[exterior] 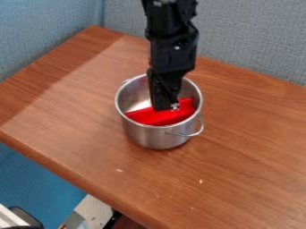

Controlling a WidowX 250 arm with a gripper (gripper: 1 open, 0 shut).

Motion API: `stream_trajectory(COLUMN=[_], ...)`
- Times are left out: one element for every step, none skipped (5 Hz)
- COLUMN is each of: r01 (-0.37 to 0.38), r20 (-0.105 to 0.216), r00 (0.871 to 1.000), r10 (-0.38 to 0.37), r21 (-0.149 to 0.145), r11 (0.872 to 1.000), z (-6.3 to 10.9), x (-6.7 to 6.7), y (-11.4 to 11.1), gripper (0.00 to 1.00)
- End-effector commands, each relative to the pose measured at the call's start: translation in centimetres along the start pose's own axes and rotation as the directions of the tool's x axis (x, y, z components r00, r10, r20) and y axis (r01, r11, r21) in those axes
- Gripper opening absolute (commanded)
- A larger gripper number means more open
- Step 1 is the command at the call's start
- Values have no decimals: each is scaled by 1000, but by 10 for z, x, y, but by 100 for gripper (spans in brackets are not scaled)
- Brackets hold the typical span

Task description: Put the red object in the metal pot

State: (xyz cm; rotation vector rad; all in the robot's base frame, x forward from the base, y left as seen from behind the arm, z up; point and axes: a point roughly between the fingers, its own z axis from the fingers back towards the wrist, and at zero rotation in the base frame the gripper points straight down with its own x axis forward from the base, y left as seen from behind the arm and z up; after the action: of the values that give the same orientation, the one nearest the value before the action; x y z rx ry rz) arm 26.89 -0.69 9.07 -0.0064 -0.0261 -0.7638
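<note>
At seven o'clock, nearest to the viewer, a white and black device (17,217) is cut by the border of the view, and a pale metal piece (93,211) is just beside it, toward six o'clock. Between nine and seven o'clock, below the edge of the worktop, one sees a blue surface (36,186). The brown wooden worktop (239,183) crosses the view diagonally and carries a shiny metal pot (150,136), which stands upright close to the middle. One thin wire handle (188,134) sticks out from the pot at four o'clock.

Inside the pot is the red object (146,116), a flat and bright block. It lies lengthwise roughly from eight to two o'clock, lower than the rim, and its middle is partly hidden behind the claw (165,105). The claw is black and points down into the pot, with its fingers closed. Its tips are at the red object, but I cannot tell if they pinch it or are only near it. Above, the black arm (171,27) comes down from twelve o'clock. Farthest away, grey-blue textured panels stand behind the worktop, one (48,31) at ten o'clock and one (257,40) at one o'clock.
</note>
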Motion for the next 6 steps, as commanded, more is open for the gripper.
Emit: stream_trajectory(r01=[-25, -52, -99, -136, -171, -187], r20=[60, 84, 132, 153, 174, 195], r00=[998, 995, 988, 981, 974, 968], r10=[22, 47, 86, 116, 146, 157], r21=[45, 66, 96, 126, 138, 146], r11=[999, 996, 990, 983, 976, 971], z=[25, 42, 69, 91, 107, 120], x=[-1, -8, -16, -22, -29, -32], y=[7, 11, 16, 23, 31, 20], gripper=[0, 0, 0, 0, 0, 0])
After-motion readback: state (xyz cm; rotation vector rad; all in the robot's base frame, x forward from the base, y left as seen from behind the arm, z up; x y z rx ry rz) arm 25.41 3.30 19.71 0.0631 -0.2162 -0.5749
